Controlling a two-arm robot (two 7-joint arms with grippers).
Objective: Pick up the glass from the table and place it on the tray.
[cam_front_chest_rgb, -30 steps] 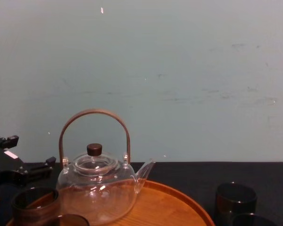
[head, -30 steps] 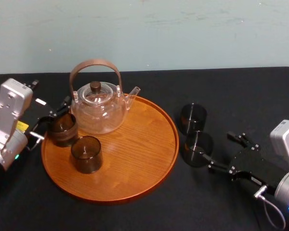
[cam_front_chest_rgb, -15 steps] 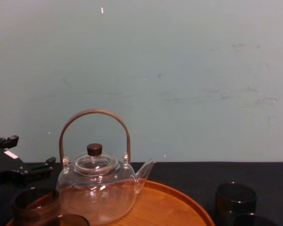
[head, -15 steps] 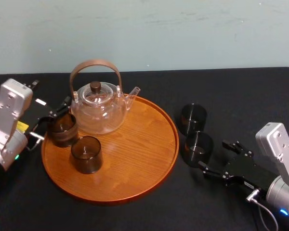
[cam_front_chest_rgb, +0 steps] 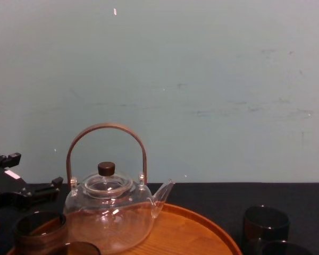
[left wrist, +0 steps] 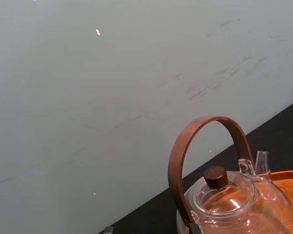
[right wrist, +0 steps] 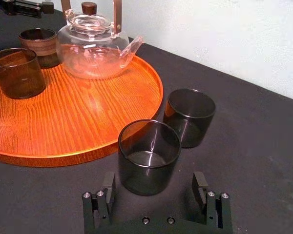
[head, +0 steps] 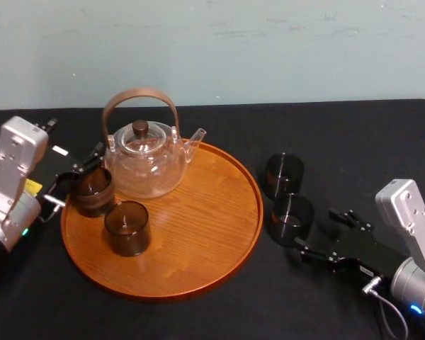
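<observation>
Two dark glasses stand on the black table [head: 368, 142] just right of the round wooden tray [head: 198, 241]: a nearer glass [head: 290, 219] [right wrist: 149, 156] and a farther glass [head: 284, 175] [right wrist: 189, 116]. My right gripper [head: 323, 232] [right wrist: 155, 195] is open and low over the cloth, with the nearer glass right at the mouth of its spread fingers. My left gripper [head: 74, 177] stands open at the tray's left edge, beside a brown glass [head: 93, 190] on the tray.
A glass teapot [head: 143, 152] with a brown hoop handle stands at the back left of the tray, and another brown glass [head: 127, 227] stands in front of it. The tray's right half is bare wood. A pale wall runs behind the table.
My right gripper has drawn in slightly to the left and closer to the nearer glass. The left arm and all the glasses have stayed where they were.
</observation>
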